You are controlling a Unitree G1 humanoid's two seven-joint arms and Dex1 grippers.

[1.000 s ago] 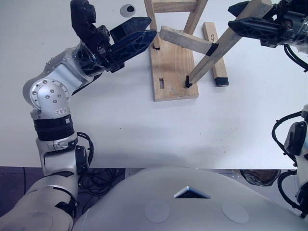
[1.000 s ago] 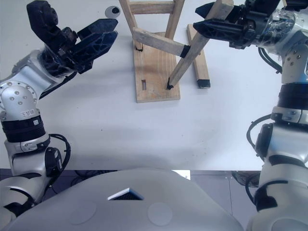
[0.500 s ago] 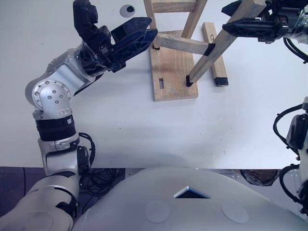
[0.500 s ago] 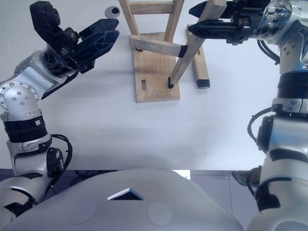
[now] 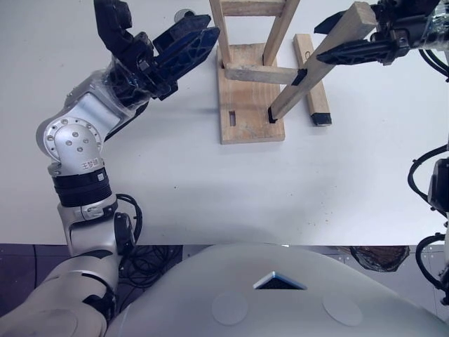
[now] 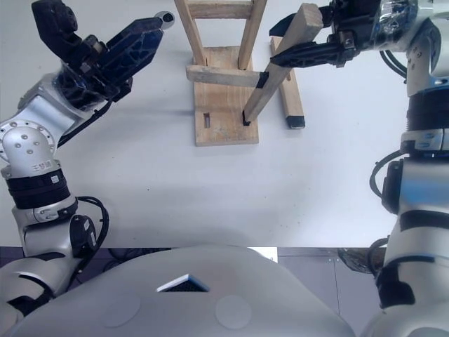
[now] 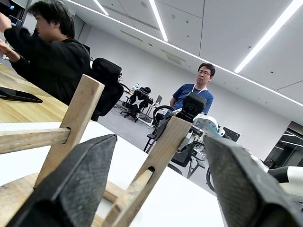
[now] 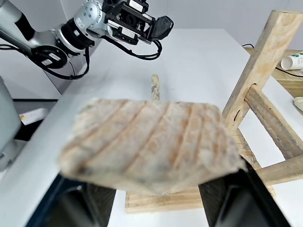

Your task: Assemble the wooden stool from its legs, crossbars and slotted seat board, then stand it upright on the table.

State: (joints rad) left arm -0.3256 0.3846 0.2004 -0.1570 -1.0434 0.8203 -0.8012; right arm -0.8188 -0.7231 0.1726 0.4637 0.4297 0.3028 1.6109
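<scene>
The slotted seat board point(image 5: 245, 126) lies flat on the white surface at 12 o'clock, with two legs point(image 5: 223, 31) and their top rung point(image 5: 252, 7) standing at its far end. The right hand point(image 5: 331, 41), at 1 o'clock, is clamped on a tilted leg point(image 5: 305, 74) whose foot sits at the board's near right corner; a crossbar point(image 5: 256, 73) runs from it toward 9 o'clock. A loose wooden piece point(image 5: 319, 105) lies just beside the board at 3 o'clock, and the left hand point(image 5: 158, 24) hovers at the board's 10 o'clock, spread wide and holding nothing.
</scene>
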